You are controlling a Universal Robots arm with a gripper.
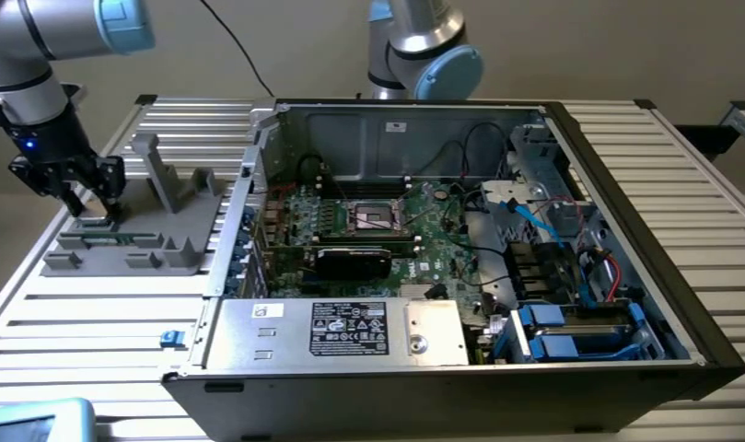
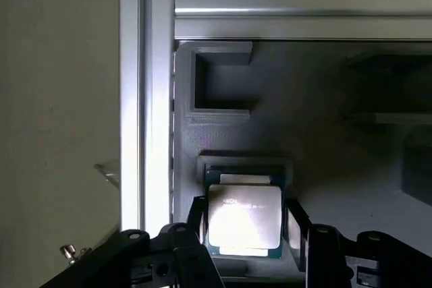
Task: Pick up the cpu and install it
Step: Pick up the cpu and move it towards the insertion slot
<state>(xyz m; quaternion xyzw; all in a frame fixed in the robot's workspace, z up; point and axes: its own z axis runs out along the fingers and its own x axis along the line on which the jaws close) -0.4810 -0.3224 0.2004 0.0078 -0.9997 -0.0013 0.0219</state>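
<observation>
- Slatted table [image 1: 89, 313] carries an open computer case [image 1: 673, 267]. Just beside the case, on the exterior view's left, sits a grey fixture block [image 1: 163, 230].
- The arm hangs over the far-left end of the fixture block, with the gripper [image 1: 92, 210] pointing straight down onto it.
- The motherboard socket [image 1: 375, 217] lies inside the case, well apart from the gripper, with its frame bare. Nothing is installed yet.
- The cpu [image 2: 244, 217] lies flat in a shallow recess of the fixture block, shiny top up.
- Gripper state: closed, with the fingers [image 2: 295, 227] astride the cpu, one on each opposite edge. The fingers have stopped against it, so this is a pinch.
- Judgement: the pick-up step is in hand and the task is at an early stage. A sound hold calls for both fingers meeting the edges squarely, with the chip kept level.
- View comparison: the exterior view gives the layout, meaning fixture block, case and socket. The wrist view gives the chip in its seat and the finger alignment.
</observation>
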